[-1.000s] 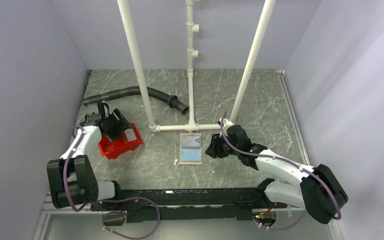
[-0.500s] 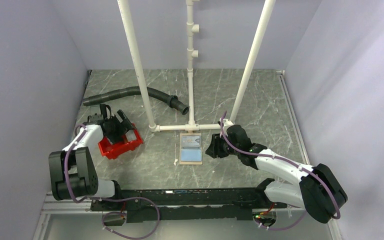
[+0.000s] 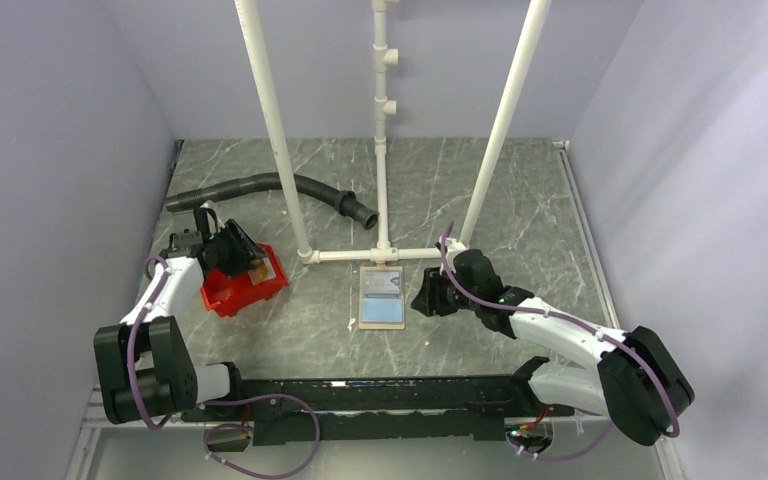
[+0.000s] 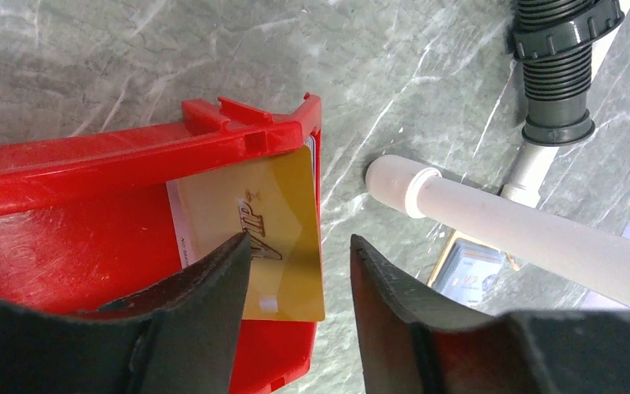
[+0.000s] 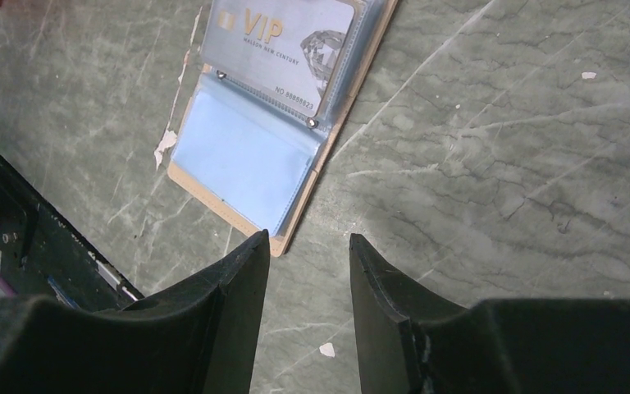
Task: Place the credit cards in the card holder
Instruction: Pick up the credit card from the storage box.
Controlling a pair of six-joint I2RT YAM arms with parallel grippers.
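Gold plastic, thin and rigid: a rectangular credit card (image 4: 271, 238) with VIP lettering leans in a corner of the red plastic bin (image 4: 90, 164), at the left of the grey marbled table (image 3: 520, 200). It should be light, stiff and slick-faced, so I judge that a pinch across both faces at a free edge is the safest hold. Pressed flat to the wall, it offers little to grip. The left gripper (image 4: 299, 246) hangs over it with jaws spread, one finger in front of the card and the other outside the bin wall, clamping nothing that I can see.

The tan folding card holder (image 5: 246, 156) lies open mid-table, with a silvery card (image 5: 283, 41) in one clear sleeve and the pale blue sleeve bare. The right gripper (image 5: 308, 246) hovers just beside its near corner, jaws apart and empty.

A pale edge behind the gold card may be another card. The fingers hide much of the bin's floor, so the count is unclear.
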